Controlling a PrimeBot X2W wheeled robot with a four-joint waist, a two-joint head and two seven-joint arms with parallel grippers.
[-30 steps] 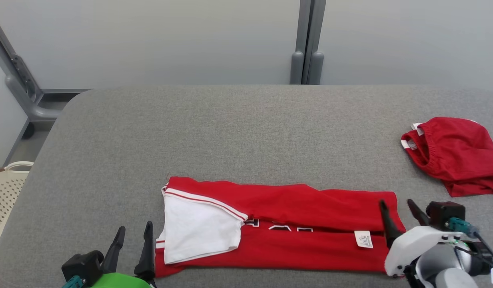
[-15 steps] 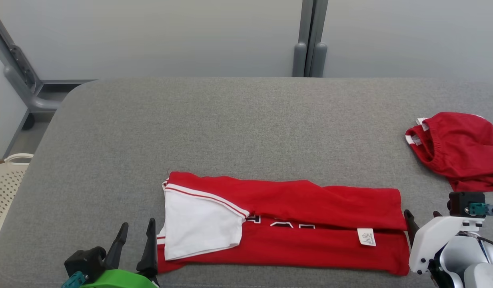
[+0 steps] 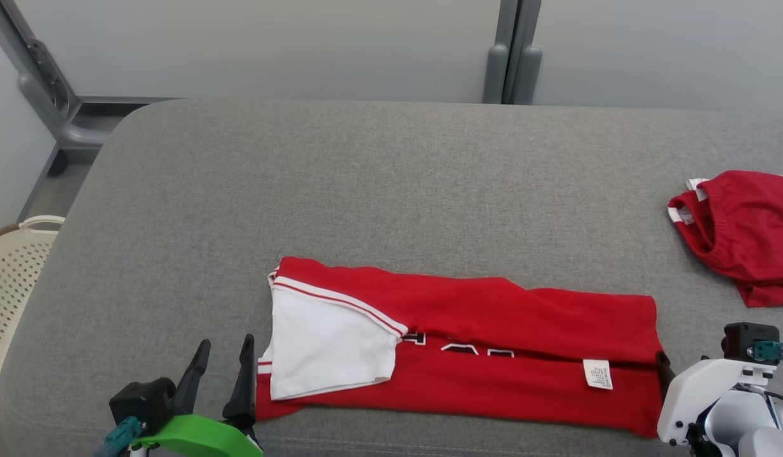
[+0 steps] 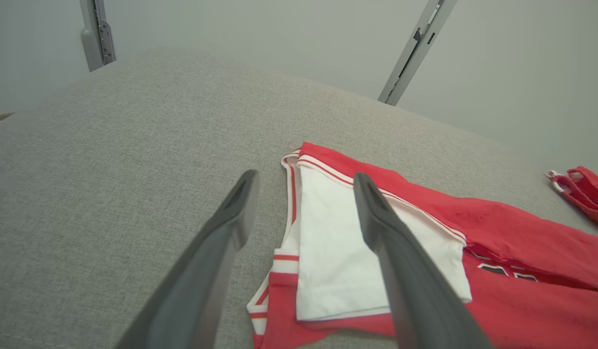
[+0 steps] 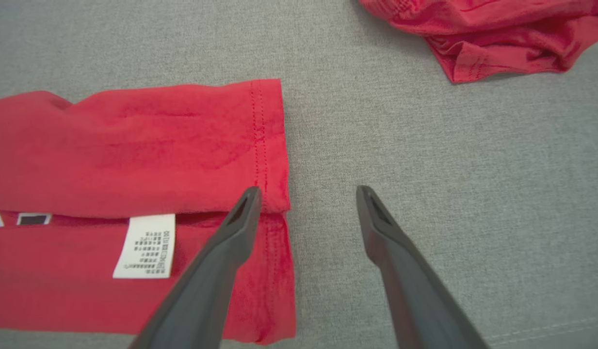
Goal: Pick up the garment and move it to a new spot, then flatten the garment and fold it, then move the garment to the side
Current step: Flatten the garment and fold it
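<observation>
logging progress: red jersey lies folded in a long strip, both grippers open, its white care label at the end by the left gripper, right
Not quite: the care label sits at the end of the jersey by the right gripper, as the right wrist view shows. The rest holds.

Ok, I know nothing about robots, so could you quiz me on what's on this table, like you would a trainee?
1. True or false: the left jaws and the right jaws both stand open, holding nothing.
2. The white label on the folded red shirt lies: A at the end by the right jaws, B at the end by the left jaws, C in the middle.
3. Fill in: the crumpled red garment lies at the grey table's ___ side.
Key: 1 true; 2 A; 3 right.
</observation>
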